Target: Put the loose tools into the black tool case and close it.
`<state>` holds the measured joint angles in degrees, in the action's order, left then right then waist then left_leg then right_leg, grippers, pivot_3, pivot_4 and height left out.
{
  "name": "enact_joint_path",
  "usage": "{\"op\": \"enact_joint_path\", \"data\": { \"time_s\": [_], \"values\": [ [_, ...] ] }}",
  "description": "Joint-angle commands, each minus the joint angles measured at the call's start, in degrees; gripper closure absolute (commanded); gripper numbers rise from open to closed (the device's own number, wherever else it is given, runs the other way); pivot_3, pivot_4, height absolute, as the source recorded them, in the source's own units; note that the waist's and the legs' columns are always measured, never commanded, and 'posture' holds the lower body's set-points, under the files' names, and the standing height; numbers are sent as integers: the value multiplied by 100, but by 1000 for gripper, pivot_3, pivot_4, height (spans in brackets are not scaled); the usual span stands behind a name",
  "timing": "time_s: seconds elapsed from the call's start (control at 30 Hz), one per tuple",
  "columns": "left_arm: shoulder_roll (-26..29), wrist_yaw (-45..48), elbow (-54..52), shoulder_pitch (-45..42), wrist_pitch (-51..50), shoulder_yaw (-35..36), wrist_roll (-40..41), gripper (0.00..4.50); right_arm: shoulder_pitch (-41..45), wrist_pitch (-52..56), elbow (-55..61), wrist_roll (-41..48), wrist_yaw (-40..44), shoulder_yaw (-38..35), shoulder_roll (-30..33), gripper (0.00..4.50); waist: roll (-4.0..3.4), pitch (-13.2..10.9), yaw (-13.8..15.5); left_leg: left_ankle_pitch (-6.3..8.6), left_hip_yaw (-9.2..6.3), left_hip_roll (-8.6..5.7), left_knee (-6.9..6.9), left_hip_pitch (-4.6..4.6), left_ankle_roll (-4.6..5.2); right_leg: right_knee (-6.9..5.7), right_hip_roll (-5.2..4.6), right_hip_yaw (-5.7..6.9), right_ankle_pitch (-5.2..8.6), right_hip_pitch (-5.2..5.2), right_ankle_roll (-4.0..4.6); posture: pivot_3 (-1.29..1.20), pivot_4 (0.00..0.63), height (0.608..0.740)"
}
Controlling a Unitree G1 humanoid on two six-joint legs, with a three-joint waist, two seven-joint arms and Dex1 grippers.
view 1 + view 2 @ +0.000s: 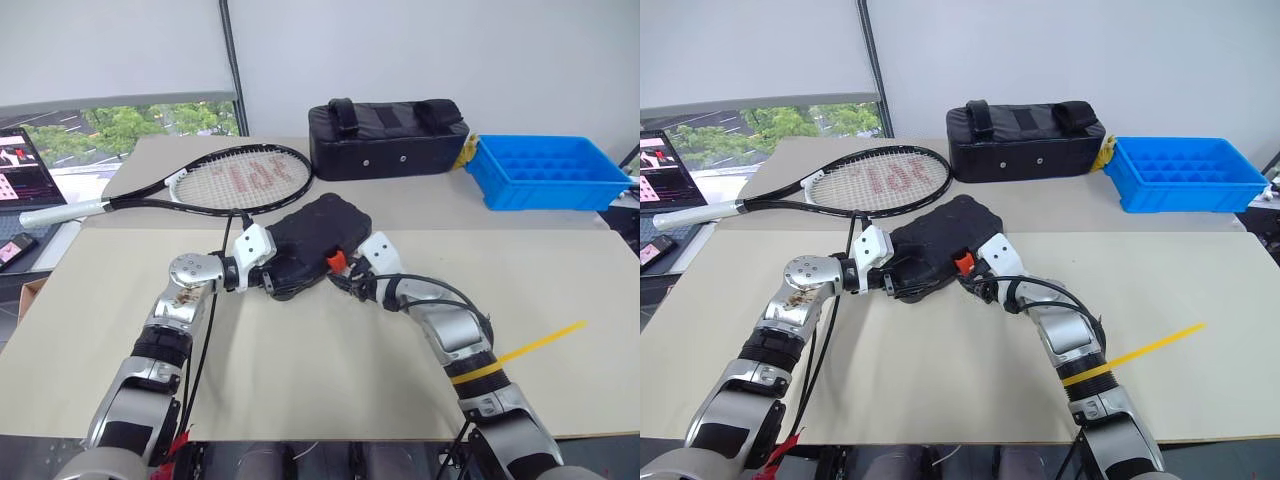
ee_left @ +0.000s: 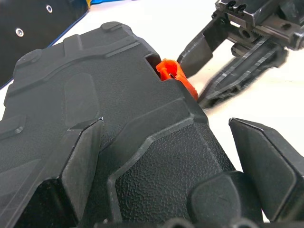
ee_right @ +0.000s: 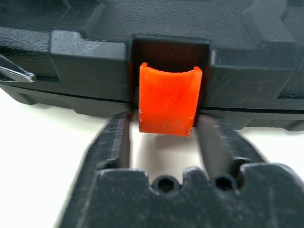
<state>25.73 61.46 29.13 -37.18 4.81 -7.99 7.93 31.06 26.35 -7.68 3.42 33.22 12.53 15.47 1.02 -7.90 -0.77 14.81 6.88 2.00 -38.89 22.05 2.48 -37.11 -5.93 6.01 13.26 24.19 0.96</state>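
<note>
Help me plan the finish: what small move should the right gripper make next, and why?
Probably press the orange latch flat against the black tool case. The lid is down, the latch still sticks out, the right gripper straddles it, open, and the left gripper braces the case.

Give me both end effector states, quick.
Left end effector: open, fingers straddling the corner of the closed black tool case.
Right end effector: open, a finger on each side of the orange latch, holding nothing.

One black tool case (image 1: 315, 237) with one orange latch (image 1: 337, 262) lies closed on the table (image 1: 330, 370). Also there: one tennis racket (image 1: 215, 183), one black fabric bag (image 1: 388, 137) with two handles, one blue plastic tray (image 1: 545, 172), one laptop screen (image 1: 22, 165), one strip of yellow tape (image 1: 545, 342).
</note>
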Motion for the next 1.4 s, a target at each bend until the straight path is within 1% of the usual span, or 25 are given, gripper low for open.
{"op": "enact_joint_path", "data": {
  "time_s": [0.03,0.17,0.23,0.3,0.33,0.37,0.4,0.43,0.47,0.5,0.8,1.0,1.1,1.2,1.33,1.4],
  "values": [
    [47,20,146,220,-181,-117,-167,0,-37,219,610,94,115,-137,195,1446,0,0,2,0,0,0,0,1,0,0,-1,0,0,1,0,0,150,712],
    [55,13,156,228,-193,-99,-161,0,-244,573,1150,243,212,-267,407,1446,0,0,4,4,0,0,2,2,6,3,-7,0,0,-1,1,0,150,712],
    [56,14,183,221,-184,-91,-162,0,-301,752,1353,319,258,-321,467,1953,0,0,3,5,0,-1,2,4,7,5,-13,0,0,0,1,0,150,712],
    [45,13,219,207,-175,-92,-169,0,-342,868,1465,384,343,-301,536,2593,0,0,-3,5,0,0,2,1,7,5,-14,1,0,-1,0,0,150,712],
    [38,15,229,203,-173,-96,-172,0,-351,894,1467,392,344,-286,536,2834,0,0,-2,5,-1,0,2,1,7,5,-15,2,4,0,-6,0,150,712],
    [31,15,238,200,-168,-101,-174,0,-342,896,1421,364,314,-259,516,3237,0,0,-2,5,-2,1,3,1,7,5,-15,3,12,-1,-21,0,150,712],
    [26,17,245,194,-166,-104,-176,0,-315,876,1347,314,278,-215,485,3549,0,0,-1,5,-2,2,3,0,7,5,-17,3,14,-1,-24,0,150,712],
    [27,18,257,187,-160,-104,-178,0,-268,861,1261,283,243,-183,433,3991,0,0,-1,5,-2,2,3,-1,7,5,-17,4,14,-2,-24,0,150,712],
    [27,19,265,181,-155,-103,-179,0,-206,843,1165,267,212,-163,372,4277,0,0,-1,5,-2,2,4,0,7,5,-17,4,14,-1,-24,0,150,712],
    [29,21,275,175,-152,-101,-180,0,-142,813,1071,251,191,-146,320,4465,0,0,-4,5,-2,2,4,-1,7,5,-17,4,14,-2,-24,0,150,712],
    [81,78,238,203,-156,-114,-180,0,480,395,95,118,-8,-106,-118,4465,0,0,-50,3,1,3,3,-4,5,4,-20,0,12,-2,-21,0,150,712],
    [84,99,191,261,-166,-140,-165,0,512,267,4,114,-59,-175,-184,4465,0,0,-80,-1,0,10,4,-7,-2,2,-17,-1,13,-1,-22,0,150,712],
    [76,82,175,284,-187,-101,-125,0,305,312,220,125,48,-176,-57,4465,0,0,-80,0,2,10,4,-5,-2,2,-18,-2,13,0,-22,0,150,712],
    [145,79,40,348,-245,84,45,0,-23,321,500,208,189,-286,158,4465,0,1,-59,2,2,10,6,-3,1,3,-21,-1,13,0,-21,0,150,712],
    [340,-143,-310,481,-648,769,600,0,-602,-202,758,465,450,-789,604,4465,0,0,-36,7,1,9,10,10,9,15,-25,-1,5,6,-8,0,150,712],
    [532,-267,-500,625,-920,1060,779,0,-886,-646,845,799,844,-1113,796,4465,2,-1,-53,9,4,9,10,13,11,20,-24,0,2,10,-3,0,150,712]
  ]
}}
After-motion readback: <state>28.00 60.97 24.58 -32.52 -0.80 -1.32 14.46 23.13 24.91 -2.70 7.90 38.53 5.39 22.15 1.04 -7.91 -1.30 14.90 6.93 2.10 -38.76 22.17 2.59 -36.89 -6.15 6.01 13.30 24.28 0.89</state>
